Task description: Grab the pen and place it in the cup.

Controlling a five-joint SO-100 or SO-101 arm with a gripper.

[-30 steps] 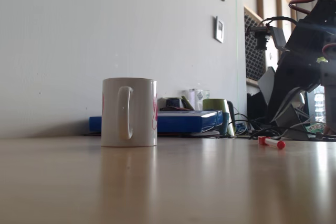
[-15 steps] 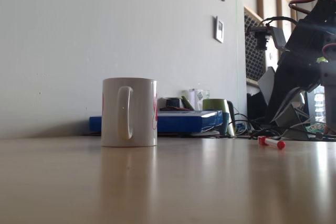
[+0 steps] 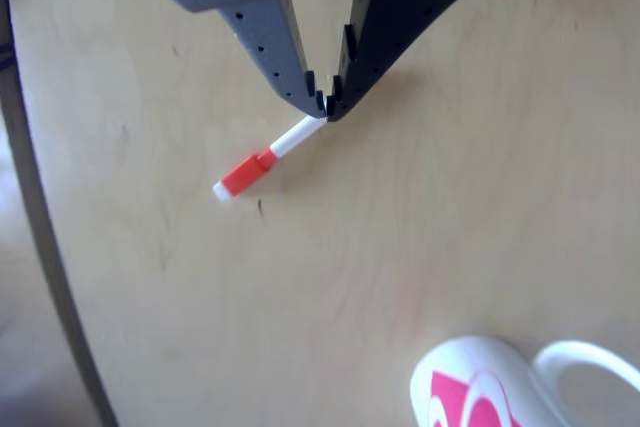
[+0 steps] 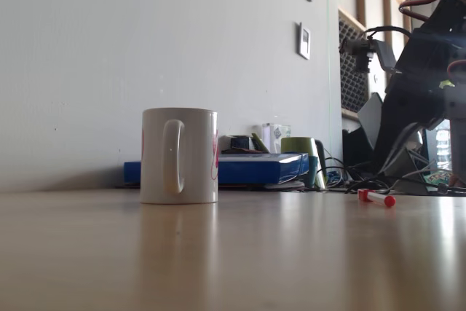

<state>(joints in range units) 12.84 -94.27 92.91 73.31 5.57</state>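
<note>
Looking low across a pale wooden table (image 4: 218, 267) in the fixed view, with a plain grey wall (image 4: 109, 49) rising behind it. Seeing the same wood grain from above in the other view (image 3: 480, 227), with the table edge curving down the left side.

Noticing the dark arm (image 4: 422, 71) at the right of the fixed view, standing up behind the table's far edge, with cables looping over its top. Not making out the fingers from this side.

Finding the cup (image 4: 179, 155) standing upright on the table left of centre in the fixed view, handle facing the camera and a sliver of pink showing at each side. Catching it again at the lower right corner of the other view (image 3: 470, 392), with the pink design facing the camera and the handle looping off to the right.

Passing over a flat blue box (image 4: 255, 169) lying behind the cup against the wall, and a green container (image 4: 298, 147) just beyond its right end.

Watching the gripper (image 3: 322, 107) reaching down from the top edge of the other view, one finger grey and one black, narrowing to tips that are all but meeting, with only a hairline slit between them. Holding nothing.

Spotting the pen (image 4: 376, 197) lying flat on the table, well to the right of the cup in the fixed view and close in front of the arm's base, with red at both ends. In the other view, seeing it (image 3: 262, 165) slanting from the red cap at the lower left up to the white barrel, whose far end is disappearing behind the fingertips. Not being able to tell from there whether the tips are touching it.
</note>
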